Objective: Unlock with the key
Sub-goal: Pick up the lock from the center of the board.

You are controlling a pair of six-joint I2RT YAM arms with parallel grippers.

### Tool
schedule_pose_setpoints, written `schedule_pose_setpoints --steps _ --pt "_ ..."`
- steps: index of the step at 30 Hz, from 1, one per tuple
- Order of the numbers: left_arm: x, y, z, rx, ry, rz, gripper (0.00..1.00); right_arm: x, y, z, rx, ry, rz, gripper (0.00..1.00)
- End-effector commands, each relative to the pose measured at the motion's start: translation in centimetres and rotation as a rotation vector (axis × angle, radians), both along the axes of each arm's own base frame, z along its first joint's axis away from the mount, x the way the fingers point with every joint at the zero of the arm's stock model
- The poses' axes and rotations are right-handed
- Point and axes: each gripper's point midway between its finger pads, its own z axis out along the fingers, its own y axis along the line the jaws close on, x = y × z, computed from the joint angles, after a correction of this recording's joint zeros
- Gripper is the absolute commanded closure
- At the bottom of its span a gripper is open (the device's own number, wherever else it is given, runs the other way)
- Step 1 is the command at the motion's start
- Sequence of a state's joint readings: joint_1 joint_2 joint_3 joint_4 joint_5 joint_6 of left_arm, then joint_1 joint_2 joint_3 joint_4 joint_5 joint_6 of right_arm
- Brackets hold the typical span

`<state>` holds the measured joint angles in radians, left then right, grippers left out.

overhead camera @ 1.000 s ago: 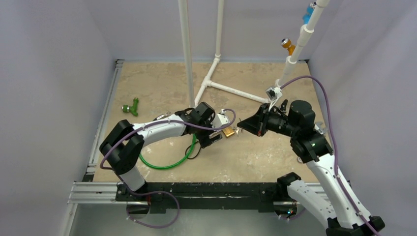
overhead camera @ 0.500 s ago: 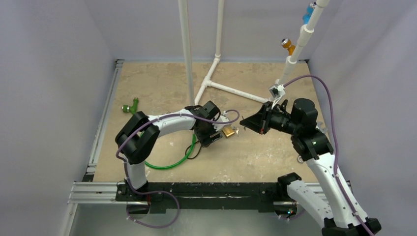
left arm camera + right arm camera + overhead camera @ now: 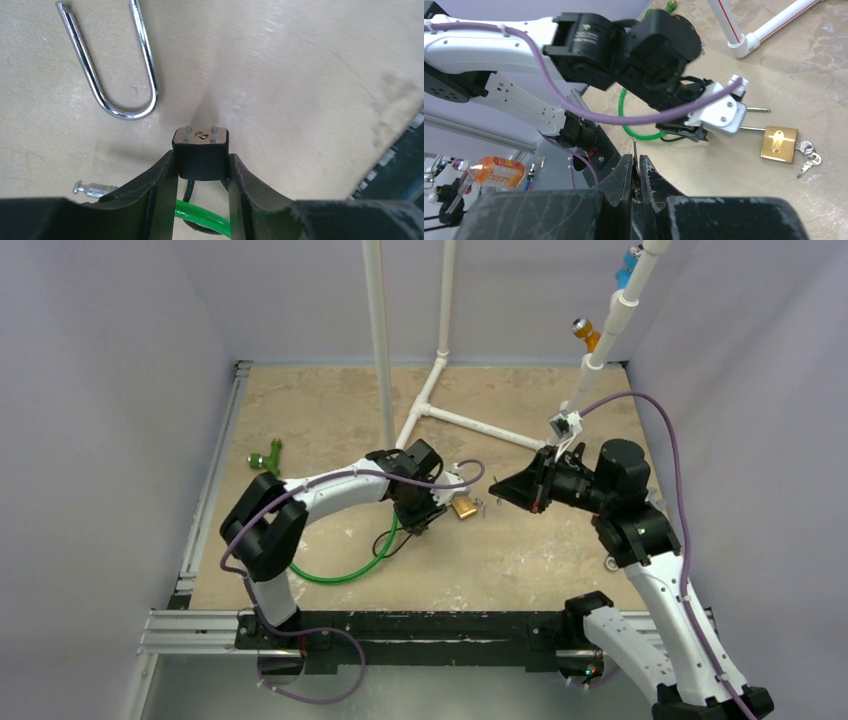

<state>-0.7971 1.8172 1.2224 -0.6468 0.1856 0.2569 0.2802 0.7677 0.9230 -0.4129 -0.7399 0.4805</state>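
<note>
The left gripper is clamped on a black block at the lower centre of the left wrist view. Both fingers press against the block's sides, and its metal end face, set with four small pins, points up the frame. A green cable and a black cord pass beneath the block between the fingers. A small metal pin lies on the worktop just beside the left finger, at the lower left of that view. The brass padlock lies flat on the worktop at the right of the right wrist view, near the centre of the top view, just right of the left gripper and between the two arms. Its shackle shows as a silver U at the upper left of the left wrist view. One leg ends free; the other runs out of the frame. The keys lie at the padlock's lower right corner, touching or nearly touching it. Whether a key sits in the keyhole cannot be told. The right gripper is clenched, its fingertips together, pointing toward the padlock but apart from it. A thin dark sliver stands up from between the tips; what it is cannot be told. A white pipe frame stands at the upper centre of the top view, and a green fitting lies at centre left, well apart from the padlock.
</note>
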Motion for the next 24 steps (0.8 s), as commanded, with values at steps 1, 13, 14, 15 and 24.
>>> schedule_pose_setpoints --steps 1,13,14,15,24 --pt "-2.3 -2.5 10.1 -0.309 -0.006 -0.205 0.99 -0.9 0.2 2.9 0.033 -0.094 0.043 1.00" --pt "-9.1 -2.6 29.4 -0.759 -0.282 -0.643 1.00 -2.4 1.1 4.6 0.094 -0.137 0.163 1.00" --pt "-9.6 -2.4 30.3 -0.776 -0.315 -0.673 1.00 -2.5 1.1 4.8 0.096 -0.142 0.165 1.00" --pt "-10.0 -2.0 31.1 -0.788 -0.350 -0.696 1.00 -2.6 1.2 4.9 0.097 -0.145 0.168 1.00" --pt "-12.7 2.0 36.1 -0.719 -0.949 -1.063 1.00 -3.2 2.1 5.4 0.135 -0.142 0.294 1.00"
